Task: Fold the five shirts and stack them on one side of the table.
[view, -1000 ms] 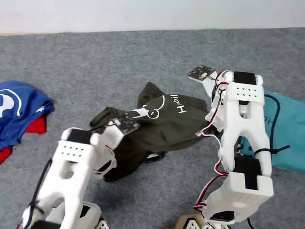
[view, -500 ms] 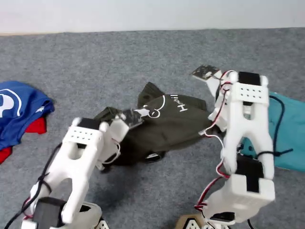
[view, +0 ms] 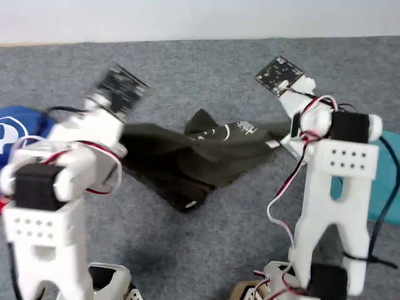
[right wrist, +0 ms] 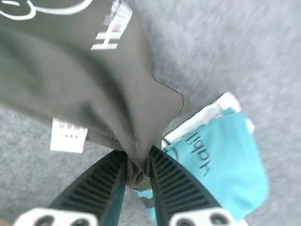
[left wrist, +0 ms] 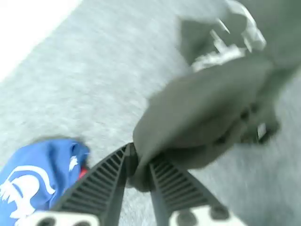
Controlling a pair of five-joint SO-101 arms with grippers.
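In the high view the left arm (view: 44,206) covered most of the blue shirt (view: 28,120) at the left, and the right arm (view: 337,187) hid much of the teal shirt (view: 389,181), which the picture's right edge also cut off. The left wrist view blurred the dark olive shirt (left wrist: 207,108) and its white print, and the red cloth (left wrist: 83,173) beside the blue shirt was a sliver too small to identify.

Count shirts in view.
4. Dark olive shirt mid-table, held by left gripper and right gripper; blue shirt at left edge, red shirt under it; teal shirt at right. A fifth may be hidden.
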